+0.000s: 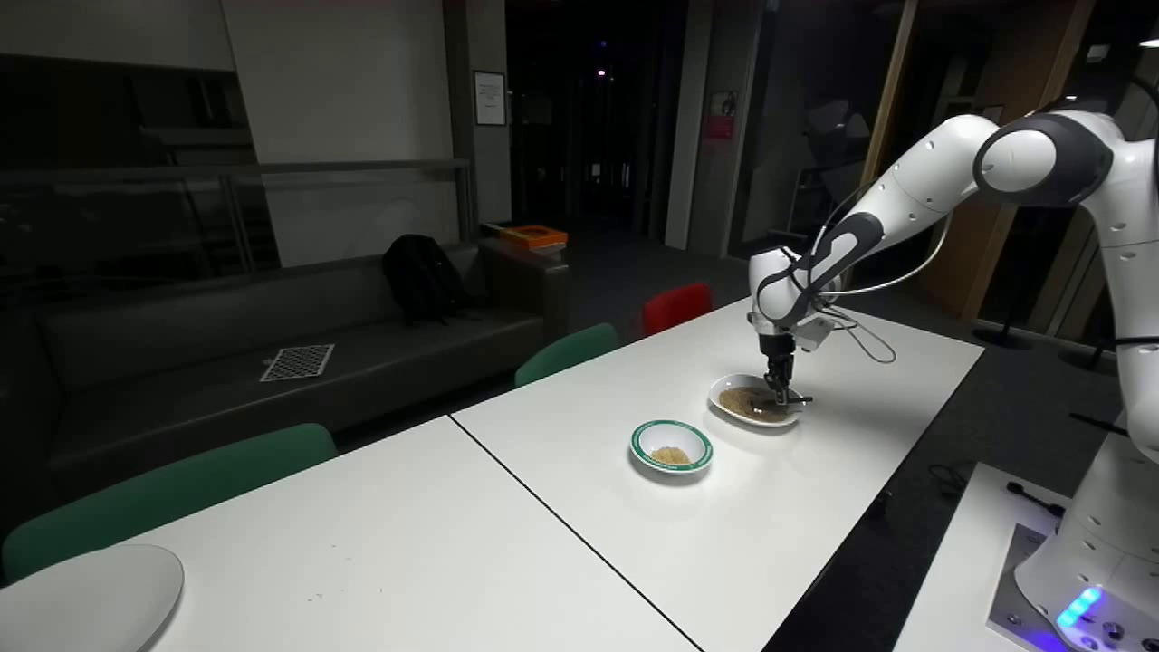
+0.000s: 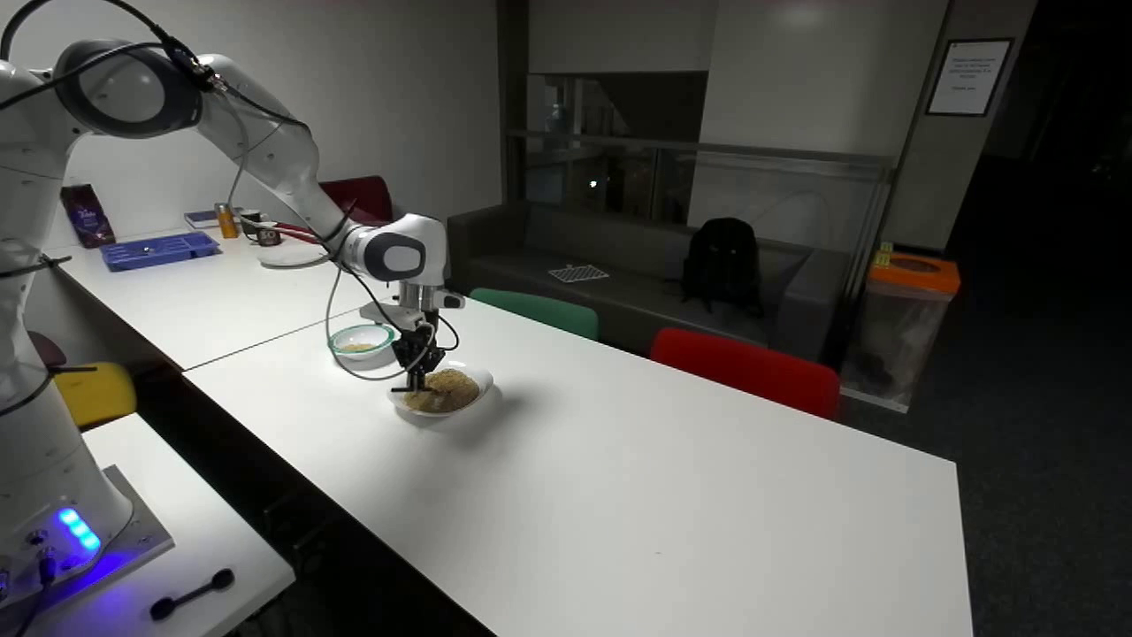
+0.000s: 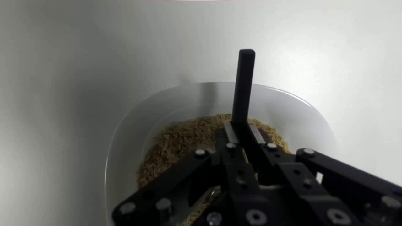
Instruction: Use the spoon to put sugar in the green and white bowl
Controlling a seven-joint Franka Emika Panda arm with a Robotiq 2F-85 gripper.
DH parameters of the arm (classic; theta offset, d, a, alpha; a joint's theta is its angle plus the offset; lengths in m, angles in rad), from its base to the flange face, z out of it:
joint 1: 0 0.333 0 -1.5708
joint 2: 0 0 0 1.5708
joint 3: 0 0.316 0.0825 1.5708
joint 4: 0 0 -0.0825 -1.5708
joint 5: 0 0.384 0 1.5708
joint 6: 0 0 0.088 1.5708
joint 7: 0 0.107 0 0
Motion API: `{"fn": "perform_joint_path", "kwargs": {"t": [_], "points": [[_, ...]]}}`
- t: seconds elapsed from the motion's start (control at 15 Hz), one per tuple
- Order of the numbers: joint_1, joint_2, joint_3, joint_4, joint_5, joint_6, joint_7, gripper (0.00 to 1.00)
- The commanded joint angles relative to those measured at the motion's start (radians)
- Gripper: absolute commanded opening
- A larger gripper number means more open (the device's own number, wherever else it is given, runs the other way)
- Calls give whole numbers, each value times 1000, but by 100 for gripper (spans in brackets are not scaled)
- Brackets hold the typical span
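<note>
Your tool [image 3: 243, 132] pinches the spoon [image 3: 243, 84]; tilting it while lifting could spill grains [image 3: 185, 138] onto the surface [image 3: 62, 94].

The spoon handle [image 3: 244, 84] looks like smooth, matt plastic; the grains [image 3: 179, 141] look coarse. The dish [image 3: 279, 105] is glossy, the counter [image 2: 663, 495] smooth with a soft sheen, the end effector [image 3: 243, 133] dull with shiny metal screw heads [image 3: 214, 218].

Soft shadows, glare on the table [image 3: 298, 58], darkness beyond.
</note>
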Motion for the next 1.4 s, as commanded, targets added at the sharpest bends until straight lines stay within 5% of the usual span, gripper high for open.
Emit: {"fn": "perform_joint_path", "kwargs": {"t": [0.0,1.33], "points": [[-27,-39,15,-46,16,41,-40,3],[-49,-250,22,-248,77,168,-141,3]]}}
